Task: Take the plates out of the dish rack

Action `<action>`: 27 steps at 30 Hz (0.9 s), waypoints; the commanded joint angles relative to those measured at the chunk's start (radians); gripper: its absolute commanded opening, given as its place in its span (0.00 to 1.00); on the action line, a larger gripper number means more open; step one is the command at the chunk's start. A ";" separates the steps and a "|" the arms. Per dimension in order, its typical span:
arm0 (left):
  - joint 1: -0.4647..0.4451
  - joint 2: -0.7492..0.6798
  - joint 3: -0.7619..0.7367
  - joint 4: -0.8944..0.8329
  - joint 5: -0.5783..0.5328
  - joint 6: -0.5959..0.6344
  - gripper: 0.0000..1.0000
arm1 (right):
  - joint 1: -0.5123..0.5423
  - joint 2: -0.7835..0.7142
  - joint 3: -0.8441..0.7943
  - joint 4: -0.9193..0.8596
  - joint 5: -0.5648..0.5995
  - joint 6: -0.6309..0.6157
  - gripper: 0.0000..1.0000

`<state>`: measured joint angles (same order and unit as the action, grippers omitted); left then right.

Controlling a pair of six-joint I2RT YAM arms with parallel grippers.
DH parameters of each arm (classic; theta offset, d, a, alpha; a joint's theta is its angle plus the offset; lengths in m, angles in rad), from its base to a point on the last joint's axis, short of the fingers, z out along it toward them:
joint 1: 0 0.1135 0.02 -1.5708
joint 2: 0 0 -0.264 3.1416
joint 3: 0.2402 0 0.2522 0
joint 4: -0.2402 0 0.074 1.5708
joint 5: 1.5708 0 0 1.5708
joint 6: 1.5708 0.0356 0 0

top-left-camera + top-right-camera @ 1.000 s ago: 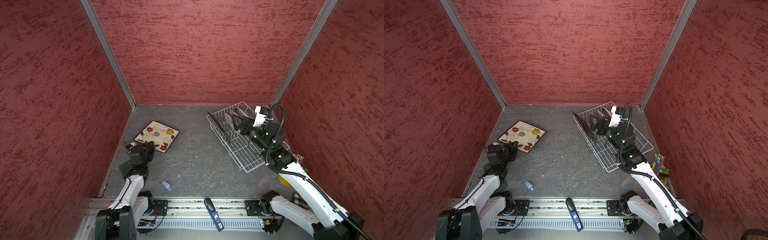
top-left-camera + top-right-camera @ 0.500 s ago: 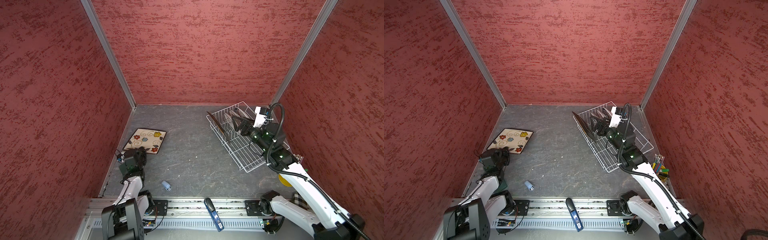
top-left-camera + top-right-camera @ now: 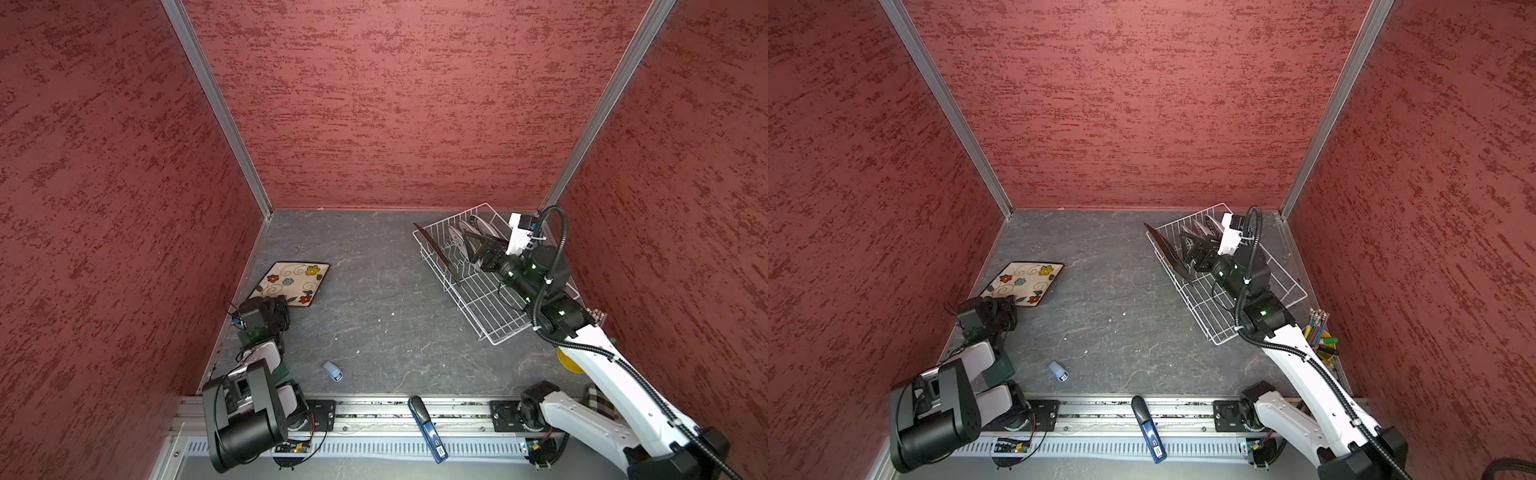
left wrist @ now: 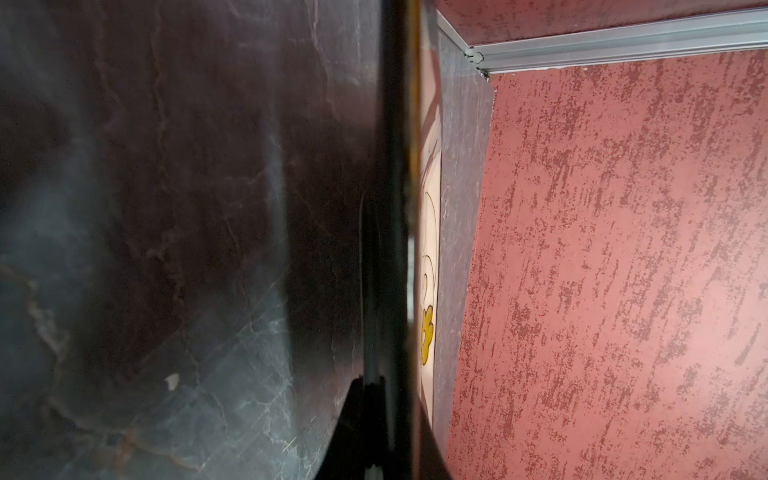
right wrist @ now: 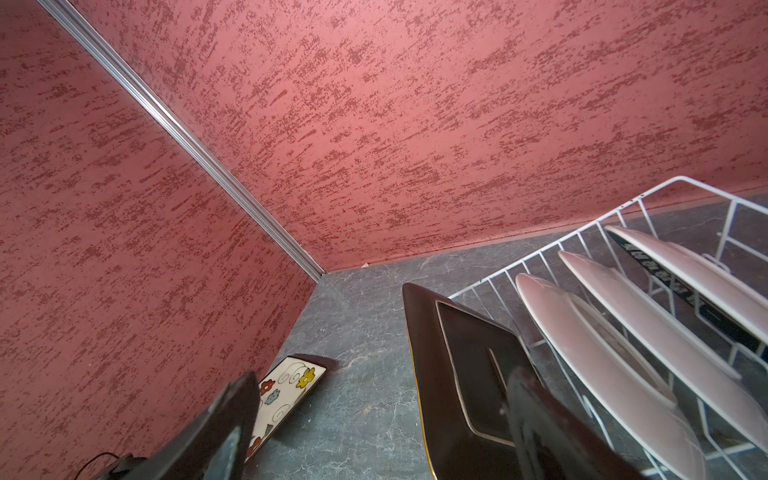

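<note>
At one end of the dish rack (image 3: 492, 322), the dark brown plate (image 3: 435, 250) is stood on edge near the right pincer (image 3: 468, 249), whose jaws are spread wide. Three round white plates (image 5: 602, 365) are racked just behind it. Well away from the rack, over the counter (image 3: 374, 316), the cream flowered plate (image 3: 295, 277) is clamped at a corner by the left pincer (image 3: 282, 302).

We find one plate (image 3: 293, 279) held tilted over the table (image 3: 374, 316) at left; the dish rack (image 3: 484, 309) stands at right rear, four plates (image 5: 602, 365) on edge inside it.
</note>
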<state>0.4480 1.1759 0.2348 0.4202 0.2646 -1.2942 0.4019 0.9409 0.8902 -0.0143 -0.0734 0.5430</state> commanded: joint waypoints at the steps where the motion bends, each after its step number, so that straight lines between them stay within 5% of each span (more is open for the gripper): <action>1: 0.009 -0.004 0.078 0.244 0.056 -0.001 0.00 | -0.003 -0.026 0.040 -0.008 0.018 0.005 0.93; 27: 0.014 0.185 0.114 0.433 -0.020 0.007 0.00 | -0.004 -0.022 0.069 -0.046 0.014 -0.005 0.93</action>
<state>0.4545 1.3685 0.2966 0.6136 0.2398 -1.2713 0.4019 0.9272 0.9138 -0.0525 -0.0731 0.5426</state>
